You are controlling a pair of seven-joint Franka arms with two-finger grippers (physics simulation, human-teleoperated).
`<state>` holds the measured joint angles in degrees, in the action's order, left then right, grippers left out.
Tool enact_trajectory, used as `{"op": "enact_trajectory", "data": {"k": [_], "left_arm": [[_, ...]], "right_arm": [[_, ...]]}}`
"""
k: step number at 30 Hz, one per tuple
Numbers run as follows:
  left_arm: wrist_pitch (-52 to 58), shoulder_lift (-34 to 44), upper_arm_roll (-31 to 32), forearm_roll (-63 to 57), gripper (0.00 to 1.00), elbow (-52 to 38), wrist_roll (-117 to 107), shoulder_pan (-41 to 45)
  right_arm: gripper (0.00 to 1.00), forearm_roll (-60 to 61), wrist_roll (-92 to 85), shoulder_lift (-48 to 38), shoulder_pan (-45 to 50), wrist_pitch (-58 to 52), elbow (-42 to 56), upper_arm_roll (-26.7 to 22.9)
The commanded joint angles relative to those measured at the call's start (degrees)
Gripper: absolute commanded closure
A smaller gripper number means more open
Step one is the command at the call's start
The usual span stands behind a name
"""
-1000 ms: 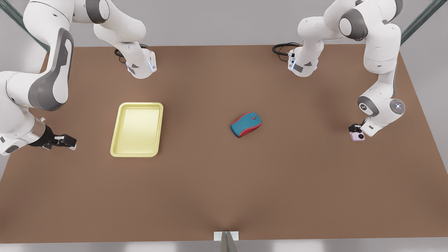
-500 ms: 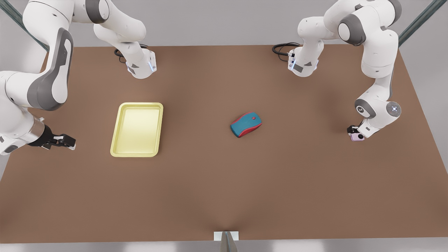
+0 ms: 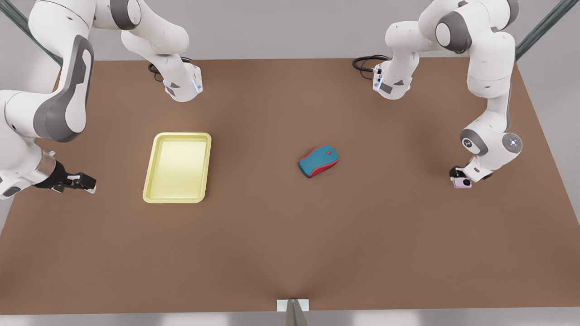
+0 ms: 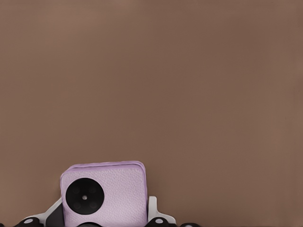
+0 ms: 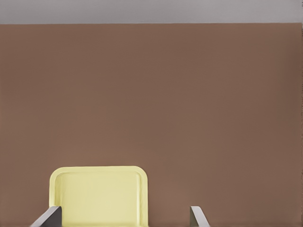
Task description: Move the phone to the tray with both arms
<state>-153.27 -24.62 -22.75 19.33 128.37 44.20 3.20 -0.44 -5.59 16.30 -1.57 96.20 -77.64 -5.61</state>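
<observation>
Squarish lilac phone [image 4: 104, 196] — left hand [image 3: 462, 177] clamped

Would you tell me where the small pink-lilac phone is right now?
The pink-lilac phone sits at the front view's right, between the left gripper's fingers, far from the teal-and-red mouse.

A teal-and-red computer mouse [image 3: 318, 161] is lying flat near the middle of the brown worktop [image 3: 290, 253], tilted at an angle. Black cables [image 3: 364, 62] are coiling at the far edge of the worktop. A small pale bracket [image 3: 292, 305] is sitting at the near edge, centred.
</observation>
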Motion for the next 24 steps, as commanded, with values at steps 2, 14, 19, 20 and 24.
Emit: {"op": "enact_trajectory", "data": {"k": [2, 14, 19, 20, 24], "left_arm": [[6.92, 1.24, 0.08, 0.01, 0.2, -2.77, -4.64, 4.89], [36.1, -12.47, 0.08, -0.08, 0.2, -37.74, -68.36, 41.89], [38.39, -22.05, 10.53, -0.08, 0.2, -57.26, -85.5, 43.74], [38.3, -23.46, 10.71, 0.01, 0.2, -59.81, -85.59, 45.23], [37.51, -27.5, 10.71, -0.25, 0.2, -65.25, -86.21, 49.97]], "right_arm": [[0.0, -0.35, -0.12, -0.13, -0.01, -0.14, 0.03, -0.01], [0.0, 0.0, -0.12, 0.13, -0.01, -0.05, 0.03, -0.01], [0.0, -0.09, -0.12, 0.05, 0.16, -0.05, 0.03, -0.01], [0.0, -0.17, -0.03, 0.05, 0.25, -0.05, 0.03, -0.01], [0.0, -0.35, -0.12, 0.05, 0.25, -0.05, 0.03, -0.01]]}}
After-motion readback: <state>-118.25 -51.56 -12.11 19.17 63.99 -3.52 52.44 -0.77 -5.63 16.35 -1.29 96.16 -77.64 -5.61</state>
